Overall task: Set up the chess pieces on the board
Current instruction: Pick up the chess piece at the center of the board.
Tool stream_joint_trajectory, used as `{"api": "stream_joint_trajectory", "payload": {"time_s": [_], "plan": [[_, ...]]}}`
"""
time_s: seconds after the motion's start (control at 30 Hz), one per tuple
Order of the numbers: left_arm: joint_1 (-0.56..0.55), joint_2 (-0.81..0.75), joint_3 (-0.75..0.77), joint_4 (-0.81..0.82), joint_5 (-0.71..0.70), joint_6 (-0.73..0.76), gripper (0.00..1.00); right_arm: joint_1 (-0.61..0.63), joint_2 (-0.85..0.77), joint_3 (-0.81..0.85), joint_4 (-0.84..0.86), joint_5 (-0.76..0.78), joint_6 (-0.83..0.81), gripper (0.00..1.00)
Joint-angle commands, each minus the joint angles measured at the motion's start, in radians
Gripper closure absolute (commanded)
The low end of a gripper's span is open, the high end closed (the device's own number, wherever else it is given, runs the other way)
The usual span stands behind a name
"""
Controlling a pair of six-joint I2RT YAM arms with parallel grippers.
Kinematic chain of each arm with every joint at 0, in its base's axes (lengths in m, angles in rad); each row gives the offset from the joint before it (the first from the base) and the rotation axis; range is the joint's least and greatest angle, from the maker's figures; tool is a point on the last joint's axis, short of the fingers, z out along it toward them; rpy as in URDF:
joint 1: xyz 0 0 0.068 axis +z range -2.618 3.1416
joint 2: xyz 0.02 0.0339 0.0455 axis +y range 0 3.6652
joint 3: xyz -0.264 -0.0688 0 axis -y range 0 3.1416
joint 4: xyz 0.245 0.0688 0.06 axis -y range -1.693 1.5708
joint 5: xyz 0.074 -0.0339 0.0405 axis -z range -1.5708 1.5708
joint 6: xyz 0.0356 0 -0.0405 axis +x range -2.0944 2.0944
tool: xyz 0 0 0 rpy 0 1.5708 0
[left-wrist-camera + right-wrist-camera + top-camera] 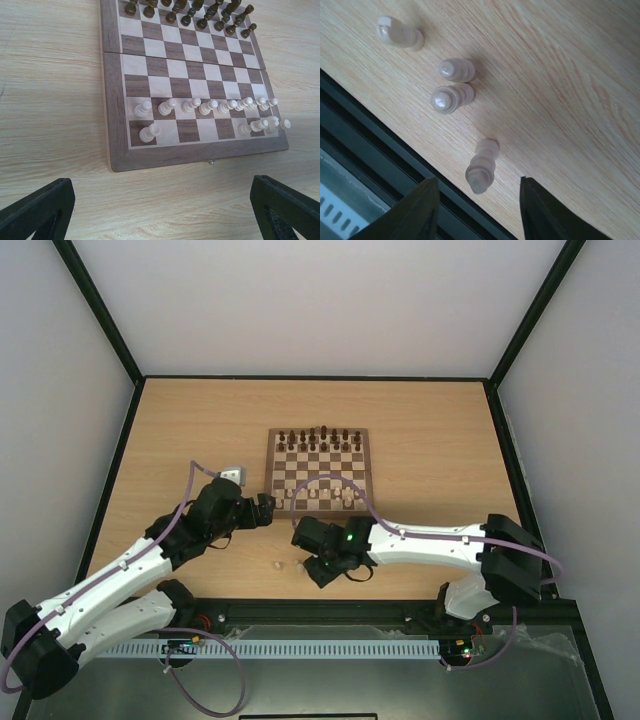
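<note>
The board (271,468) lies mid-table, with a row of pale chess pieces (210,106) on its second near rank and a few more (150,132) on the nearest rank. Off the board, several pale pieces stand on the table near its front edge: one (481,167) upright between my right fingers, two (452,85) close together and one (400,34) a little apart. My right gripper (480,202) straddles the nearest piece, open, with a gap on both sides. My left gripper (162,215) hovers open over bare table just in front of the board's near edge.
Dark brown pieces (200,12) fill the board's far ranks. A small metal clasp (212,162) sticks out of the board's near border. The black table rail (380,165) runs right beside the loose pieces.
</note>
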Motion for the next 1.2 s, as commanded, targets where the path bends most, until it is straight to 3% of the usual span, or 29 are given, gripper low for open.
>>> {"api": "stream_joint_trajectory", "payload": {"time_s": [0.0, 0.27, 0.6, 0.8, 1.0, 1.17], "plan": [[0.006, -0.004, -0.013, 0.011, 0.002, -0.001, 0.01, 0.010, 0.040, -0.008, 0.003, -0.012, 0.007, 0.58], [0.006, 0.004, -0.019, 0.022, -0.001, 0.004, 0.01, 0.015, 0.104, 0.007, 0.001, -0.010, -0.006, 0.59], [0.006, 0.010, -0.025, 0.033, 0.002, 0.006, 0.01, 0.017, 0.138, 0.027, 0.006, 0.009, -0.008, 0.76], [0.006, 0.003, -0.025, 0.028, 0.001, 0.006, 0.01, 0.016, 0.150, 0.039, -0.011, 0.019, -0.006, 0.91], [0.006, 0.003, -0.023, 0.027, 0.002, 0.010, 0.01, 0.011, 0.111, 0.092, -0.081, 0.106, -0.009, 0.92], [0.006, 0.001, -0.021, 0.028, 0.004, 0.013, 0.01, -0.067, 0.103, 0.186, -0.171, 0.191, -0.049, 0.92]]}}
